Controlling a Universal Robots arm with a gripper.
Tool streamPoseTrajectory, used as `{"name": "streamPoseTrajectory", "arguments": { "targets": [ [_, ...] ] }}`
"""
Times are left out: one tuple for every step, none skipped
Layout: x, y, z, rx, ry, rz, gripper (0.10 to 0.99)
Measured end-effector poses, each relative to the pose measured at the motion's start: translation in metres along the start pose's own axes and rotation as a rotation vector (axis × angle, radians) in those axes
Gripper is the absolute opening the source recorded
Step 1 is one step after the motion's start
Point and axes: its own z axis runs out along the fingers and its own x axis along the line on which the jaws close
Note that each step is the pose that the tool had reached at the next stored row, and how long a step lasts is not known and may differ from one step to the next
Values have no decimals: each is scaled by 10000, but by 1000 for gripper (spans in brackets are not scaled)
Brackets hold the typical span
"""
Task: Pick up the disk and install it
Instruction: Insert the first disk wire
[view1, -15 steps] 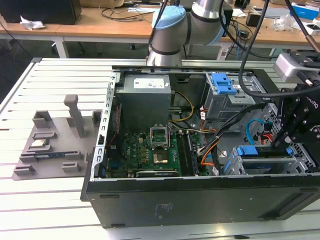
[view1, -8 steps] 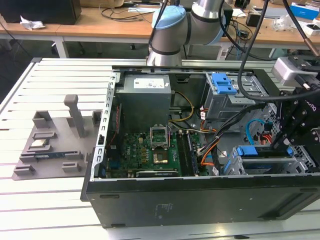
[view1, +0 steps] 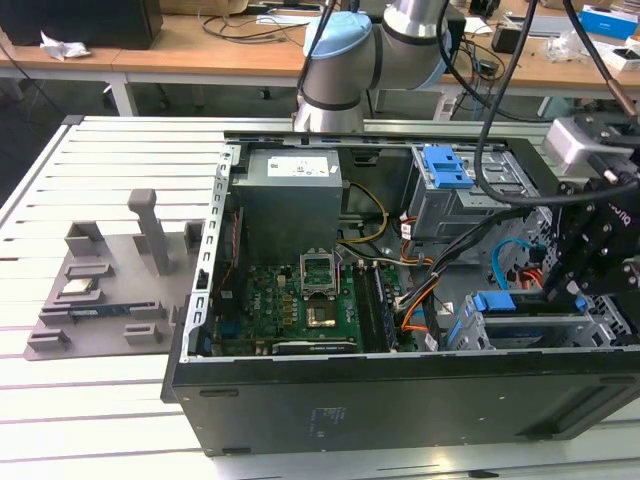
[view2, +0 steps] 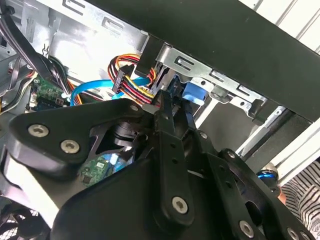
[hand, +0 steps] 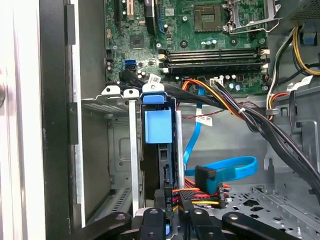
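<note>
The disk, held in its bright blue bracket, stands on edge in the metal drive cage at the front right corner of the open computer case. In the first wrist view the disk shows end-on, with its blue tab between the cage's silver rails. My gripper reaches down to the disk's near end. Its black fingers stand close together and are at the end of the disk, in both wrist views: gripper, gripper. The blue tab of the disk sits just beyond the fingertips.
A bundle of orange, red and yellow wires and a blue flat cable lies close beside the cage. The motherboard, the power supply and a grey upper cage with a blue latch fill the case. A grey fixture tray lies outside, at the exterior view's left.
</note>
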Motion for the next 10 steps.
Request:
{"name": "streamPoseTrajectory", "arguments": {
  "targets": [
    [-4,3,-64,1,2,-1,243],
    [-18,7,-117,0,-1,0,243],
    [-39,10,-168,1,1,-1,243],
    [-60,14,-216,1,1,-1,227],
    [-69,16,-243,0,-1,0,227],
    [-76,20,-327,1,2,0,106],
    [-75,24,-409,0,1,0,106],
    [-73,25,-441,1,2,-1,106],
    [-72,26,-460,1,0,0,106],
    [-72,26,-473,1,0,-1,106]
  ]
}}
